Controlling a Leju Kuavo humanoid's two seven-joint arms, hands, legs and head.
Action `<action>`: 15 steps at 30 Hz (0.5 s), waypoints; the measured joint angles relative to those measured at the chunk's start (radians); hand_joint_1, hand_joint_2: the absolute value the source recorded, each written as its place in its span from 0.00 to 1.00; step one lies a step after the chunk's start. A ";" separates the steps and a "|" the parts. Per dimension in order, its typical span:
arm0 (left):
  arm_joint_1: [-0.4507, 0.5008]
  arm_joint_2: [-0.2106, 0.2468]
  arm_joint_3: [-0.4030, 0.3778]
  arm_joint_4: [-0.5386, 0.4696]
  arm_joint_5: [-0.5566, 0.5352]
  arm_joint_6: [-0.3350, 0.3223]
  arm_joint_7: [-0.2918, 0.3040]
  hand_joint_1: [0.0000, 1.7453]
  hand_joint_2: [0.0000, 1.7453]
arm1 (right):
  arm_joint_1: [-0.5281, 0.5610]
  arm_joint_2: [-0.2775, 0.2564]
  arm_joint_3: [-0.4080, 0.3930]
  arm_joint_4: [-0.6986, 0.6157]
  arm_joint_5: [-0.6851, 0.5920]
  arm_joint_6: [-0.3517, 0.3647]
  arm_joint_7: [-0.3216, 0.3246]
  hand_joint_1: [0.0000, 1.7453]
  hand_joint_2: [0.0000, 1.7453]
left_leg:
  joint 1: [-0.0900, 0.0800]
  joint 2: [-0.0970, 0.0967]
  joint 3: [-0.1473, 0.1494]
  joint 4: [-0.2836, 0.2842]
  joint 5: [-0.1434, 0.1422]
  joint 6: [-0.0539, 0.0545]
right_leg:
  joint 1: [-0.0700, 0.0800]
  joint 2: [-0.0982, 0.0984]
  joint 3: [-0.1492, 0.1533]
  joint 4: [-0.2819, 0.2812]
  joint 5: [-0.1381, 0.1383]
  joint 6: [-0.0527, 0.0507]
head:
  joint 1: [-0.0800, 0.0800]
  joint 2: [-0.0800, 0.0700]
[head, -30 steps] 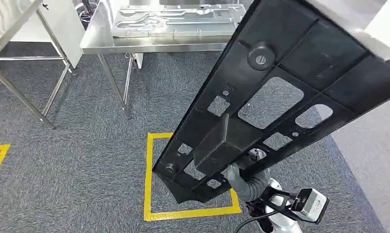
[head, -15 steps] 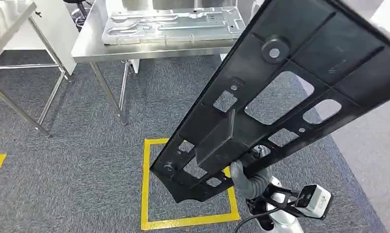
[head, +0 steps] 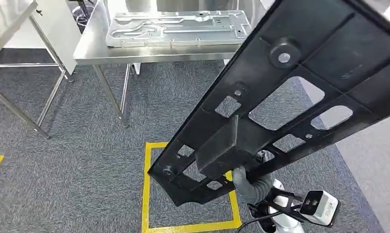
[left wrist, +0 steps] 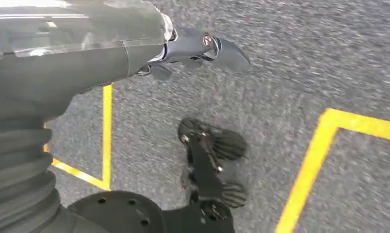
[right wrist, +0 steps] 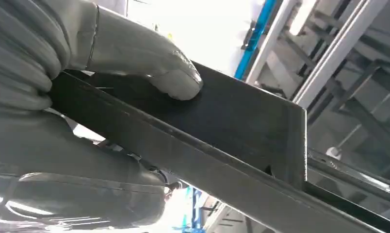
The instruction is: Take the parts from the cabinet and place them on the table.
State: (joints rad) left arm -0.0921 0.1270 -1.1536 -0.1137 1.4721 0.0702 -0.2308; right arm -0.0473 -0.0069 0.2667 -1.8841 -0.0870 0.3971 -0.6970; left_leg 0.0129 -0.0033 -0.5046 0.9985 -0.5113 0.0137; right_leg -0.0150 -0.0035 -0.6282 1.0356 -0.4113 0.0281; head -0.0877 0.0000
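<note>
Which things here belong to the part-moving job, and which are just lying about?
Job:
- black panel, held up over the floor
- right hand, holding the panel from below; its thumb presses on it
- steel table, ahead
- metal plate, lying on that table

Lying about:
- yellow floor square on the carpet
- second table
- left hand, hanging over the carpet

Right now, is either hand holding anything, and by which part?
The right hand grips the black panel near its lower end, thumb pressed on the raised block there. The left hand holds nothing.
</note>
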 joint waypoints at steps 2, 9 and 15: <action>-0.003 0.000 0.000 0.000 0.000 0.000 -0.002 0.00 1.00 | 0.003 0.000 -0.002 -0.002 0.001 -0.001 0.000 1.00 1.00 | -0.004 0.001 0.001 -0.001 -0.011 -0.016 | 0.009 -0.002 0.001 -0.005 -0.045 -0.018 | 0.000 0.000; -0.008 0.000 0.000 0.000 0.000 0.000 -0.003 0.00 1.00 | 0.013 0.003 -0.008 -0.013 0.002 -0.002 0.000 1.00 1.00 | 0.002 0.003 -0.128 0.267 -0.108 -0.038 | 0.011 0.003 0.046 -0.016 -0.054 -0.058 | 0.000 0.000; -0.002 0.002 -0.002 0.000 0.000 0.000 -0.003 0.00 1.00 | 0.019 0.003 -0.008 -0.016 0.009 -0.001 0.000 1.00 1.00 | -0.007 0.004 -0.102 0.037 0.077 -0.010 | 0.020 0.008 0.100 -0.017 -0.096 -0.057 | 0.000 0.000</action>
State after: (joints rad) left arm -0.0939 0.1286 -1.1551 -0.1133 1.4717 0.0706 -0.2338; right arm -0.0283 -0.0038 0.2583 -1.9005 -0.0778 0.3960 -0.6970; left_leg 0.0057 0.0008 -0.6064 1.0360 -0.4339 0.0034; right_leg 0.0052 0.0047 -0.5281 1.0183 -0.5076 -0.0287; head -0.0877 0.0000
